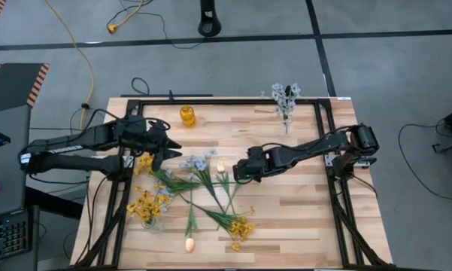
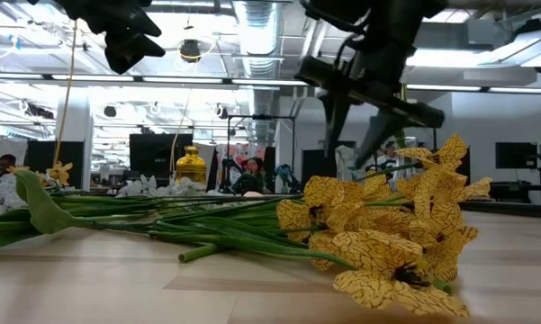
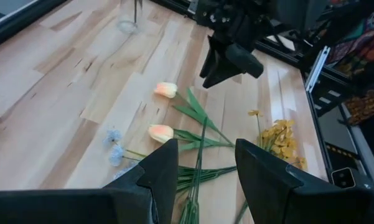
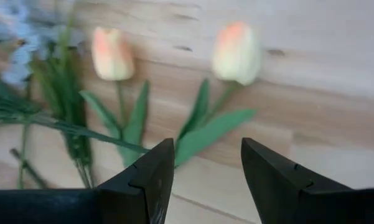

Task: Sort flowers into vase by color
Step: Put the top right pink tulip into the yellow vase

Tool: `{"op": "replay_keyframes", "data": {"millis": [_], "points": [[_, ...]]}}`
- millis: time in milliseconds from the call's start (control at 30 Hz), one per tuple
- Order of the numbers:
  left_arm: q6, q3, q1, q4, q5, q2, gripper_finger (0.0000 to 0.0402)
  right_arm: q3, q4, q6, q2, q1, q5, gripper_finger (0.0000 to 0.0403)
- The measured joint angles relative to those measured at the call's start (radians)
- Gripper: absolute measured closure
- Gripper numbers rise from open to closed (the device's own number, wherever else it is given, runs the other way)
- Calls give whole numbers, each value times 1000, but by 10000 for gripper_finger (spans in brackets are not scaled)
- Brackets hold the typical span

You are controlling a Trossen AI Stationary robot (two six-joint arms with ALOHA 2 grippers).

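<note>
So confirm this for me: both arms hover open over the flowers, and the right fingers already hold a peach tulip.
Not quite. The right gripper holds nothing: in the right wrist view its fingers stand open and empty, above two peach tulips lying on the table. The left gripper is open too.

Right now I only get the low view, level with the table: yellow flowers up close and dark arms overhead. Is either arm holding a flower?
Observer: No. The right end effector hangs open and empty above two tulips lying on the table.
Operator: And the other arm?
Observer: The left end effector is open and empty too, over the left side of the table.
Operator: Does anything look sorted?
Observer: From above, a blue-white bunch stands upright on its own, well away from the loose pile.
</note>
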Motion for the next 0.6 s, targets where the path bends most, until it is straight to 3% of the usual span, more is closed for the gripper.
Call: {"op": "replay_keyframes", "data": {"millis": [233,600], "points": [[7,0,0,-1,0,1,255,-63,130,103,0,44,98,188],[7,0,0,-7,0,1,255,-64,360,100,150,102,52,223]]}}
